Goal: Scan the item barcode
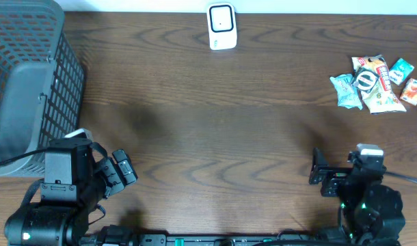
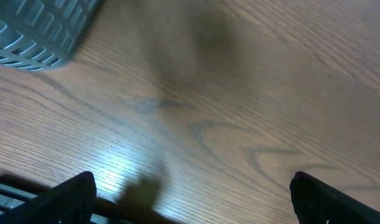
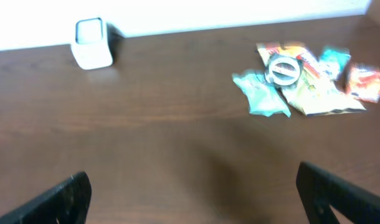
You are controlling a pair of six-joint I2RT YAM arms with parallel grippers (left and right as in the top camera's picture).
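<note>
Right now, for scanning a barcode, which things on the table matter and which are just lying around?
For the job:
- scanner, at the far edge
- packets, piled at the right

Lying about:
- basket, at the left

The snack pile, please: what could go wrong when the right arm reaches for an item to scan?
The packets overlap, so a grasp may take two or scatter them. A small packet lies on top and could slide off. The scanner stands far from them; a loose packet may drop on the way.
</note>
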